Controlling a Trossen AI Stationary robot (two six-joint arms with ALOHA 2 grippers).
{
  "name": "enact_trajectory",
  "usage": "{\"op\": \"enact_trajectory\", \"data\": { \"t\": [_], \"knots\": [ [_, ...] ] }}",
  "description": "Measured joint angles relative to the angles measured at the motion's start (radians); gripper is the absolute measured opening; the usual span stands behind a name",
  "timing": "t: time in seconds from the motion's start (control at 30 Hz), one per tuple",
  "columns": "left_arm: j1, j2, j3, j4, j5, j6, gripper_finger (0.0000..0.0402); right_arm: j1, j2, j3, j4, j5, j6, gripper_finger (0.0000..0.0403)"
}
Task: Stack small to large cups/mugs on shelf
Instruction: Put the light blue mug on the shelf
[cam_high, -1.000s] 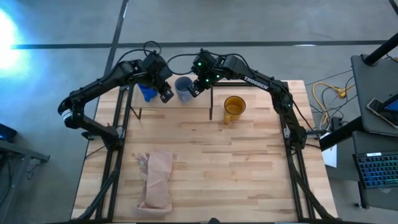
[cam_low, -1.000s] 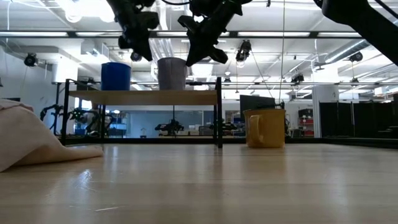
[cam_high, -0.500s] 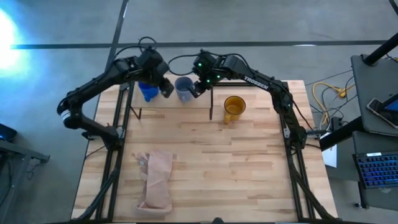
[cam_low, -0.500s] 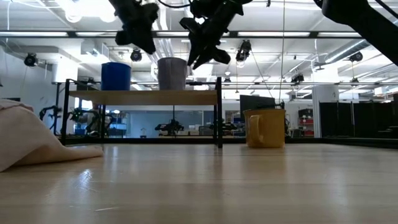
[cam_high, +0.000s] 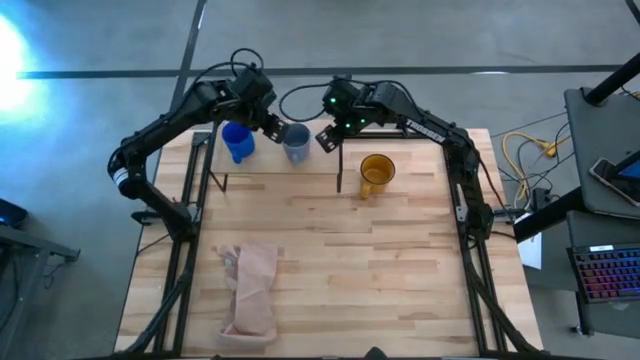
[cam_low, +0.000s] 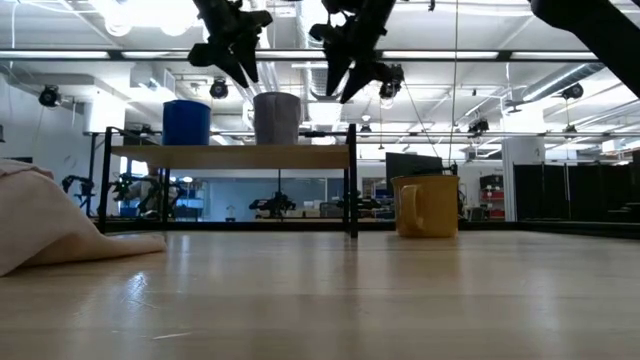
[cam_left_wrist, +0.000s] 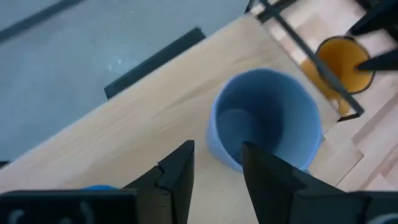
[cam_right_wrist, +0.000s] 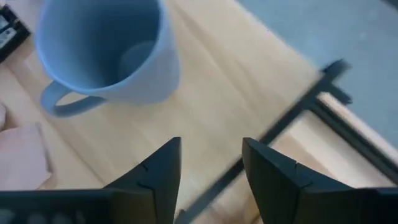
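- Grey-blue mug (cam_high: 296, 142) stands upright on the shelf (cam_low: 230, 157), between the two claws; neither touches it.
- Left claw (cam_high: 272, 124) hovers just beside and above this mug, on the side toward the bright blue mug; in the left wrist view its fingers (cam_left_wrist: 177, 174) are apart with nothing between them, and the mug's open mouth (cam_left_wrist: 266, 118) lies just ahead of the tips.
- Right claw (cam_high: 327, 137) hangs just beside the mug on its other side, above the shelf's end post; in the right wrist view its fingers (cam_right_wrist: 160, 171) are spread and empty, with the mug (cam_right_wrist: 106, 53) and its handle farther ahead on the pale board.
- In the low view both claws, left (cam_low: 240, 62) and right (cam_low: 350, 82), hang above the mug's rim (cam_low: 276, 118).
- Bright blue mug (cam_high: 237, 141) sits on the shelf beyond the left claw, near the grey-blue one but apart from it.
- Amber-yellow mug (cam_high: 376, 174) stands on the counter (cam_high: 350, 260) past the right claw, off the shelf, just outside its black frame.
- Beige cloth (cam_high: 252, 288) lies crumpled on the counter, well apart from both claws.
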Motion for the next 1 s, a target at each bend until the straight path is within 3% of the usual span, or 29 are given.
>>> {"op": "enact_trajectory", "data": {
  "t": [0.47,1.0],
  "knots": [
    [-0.002,0.104,0.065,-0.067,0.003,-0.057,0.0118,-0.063,-0.119,0.000,-0.118,0.109,-0.010,0.0172],
    [-0.006,0.186,0.113,-0.136,-0.003,-0.092,0.0118,-0.077,-0.147,-0.002,-0.159,0.136,-0.021,0.0171]
  ]
}}
